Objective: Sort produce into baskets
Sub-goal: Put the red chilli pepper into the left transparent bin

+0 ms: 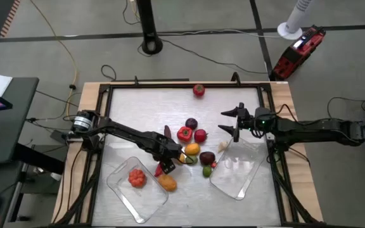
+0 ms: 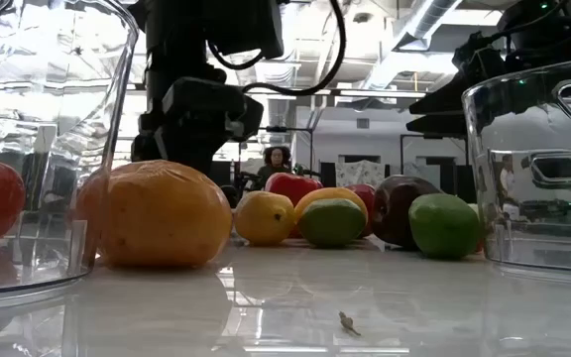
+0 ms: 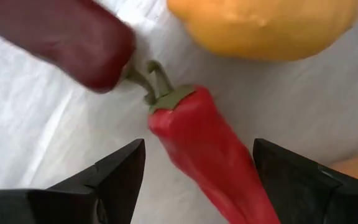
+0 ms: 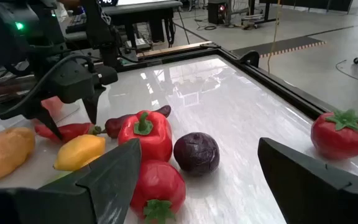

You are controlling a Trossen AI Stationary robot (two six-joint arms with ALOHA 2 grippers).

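Note:
A red chilli lies on the table near the middle, its green stem toward a dark red long piece. My left gripper points down over the chilli, open, with one finger on each side and a gap showing only at the left one. In the high view the left gripper stands by the left basket, which holds a red tomato. My right gripper waits open above the table's right side, beside the right basket. Nothing is between its fingers.
Close around the chilli lie a yellow lemon and an orange piece at the left basket's corner. A red pepper, a dark purple round piece, tomatoes and limes cluster mid-table. One tomato sits alone at the far edge.

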